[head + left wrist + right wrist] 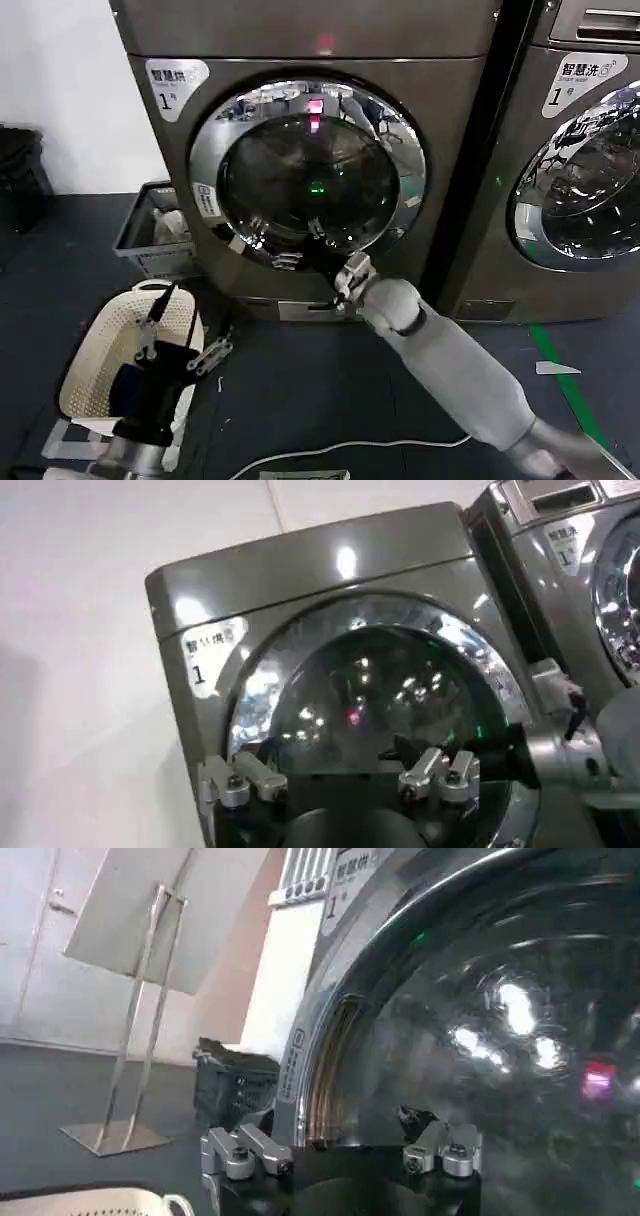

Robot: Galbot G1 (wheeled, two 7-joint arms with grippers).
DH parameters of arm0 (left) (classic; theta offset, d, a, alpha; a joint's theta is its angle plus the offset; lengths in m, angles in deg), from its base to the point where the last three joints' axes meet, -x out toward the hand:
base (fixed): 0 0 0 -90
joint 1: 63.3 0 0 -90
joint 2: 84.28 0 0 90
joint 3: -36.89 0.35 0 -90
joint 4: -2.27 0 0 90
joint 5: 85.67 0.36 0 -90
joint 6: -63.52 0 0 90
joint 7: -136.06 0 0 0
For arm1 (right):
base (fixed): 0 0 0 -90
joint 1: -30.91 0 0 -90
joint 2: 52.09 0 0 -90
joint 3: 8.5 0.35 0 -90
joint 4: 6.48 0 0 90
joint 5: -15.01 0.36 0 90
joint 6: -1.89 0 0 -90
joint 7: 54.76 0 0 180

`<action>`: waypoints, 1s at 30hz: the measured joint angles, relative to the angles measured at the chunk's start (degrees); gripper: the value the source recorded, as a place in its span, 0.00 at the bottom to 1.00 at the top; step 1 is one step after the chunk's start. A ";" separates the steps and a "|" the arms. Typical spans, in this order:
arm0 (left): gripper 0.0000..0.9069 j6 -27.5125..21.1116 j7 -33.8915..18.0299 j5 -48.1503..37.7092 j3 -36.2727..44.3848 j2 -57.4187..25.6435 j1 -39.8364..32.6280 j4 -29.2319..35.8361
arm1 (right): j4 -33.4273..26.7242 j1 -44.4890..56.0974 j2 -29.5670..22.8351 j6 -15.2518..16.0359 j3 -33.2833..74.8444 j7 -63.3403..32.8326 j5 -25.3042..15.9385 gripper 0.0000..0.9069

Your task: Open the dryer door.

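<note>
My right gripper (pixel 300 248) is open at the dryer door's (pixel 310 170) lower rim, gripping nothing; left gripper (pixel 180 335) open over the basket (pixel 85 365).

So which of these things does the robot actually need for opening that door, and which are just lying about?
Needed:
dryer door
right pincer, at the door's lower rim

Lying about:
white basket, under the left pincer
grey crate
second machine
floor cable
</note>
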 joint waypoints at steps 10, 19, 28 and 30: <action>1.00 0.00 0.03 -0.01 -0.01 -0.03 -0.25 -0.35 | -6.50 -3.15 -4.76 -1.02 -0.93 0.88 -1.48 1.00; 1.00 0.01 0.04 -0.14 -0.23 -0.06 -0.41 -0.61 | -11.63 -5.44 -8.13 -1.61 -0.98 1.56 -2.29 1.00; 1.00 0.01 0.03 -0.21 -0.35 -0.07 -0.55 -0.76 | -15.47 -7.46 -10.83 -2.11 -1.18 2.39 -3.04 1.00; 1.00 0.01 0.04 -0.22 -0.37 -0.08 -0.61 -0.82 | -16.40 -7.99 -11.55 -2.13 -1.26 2.52 -3.25 1.00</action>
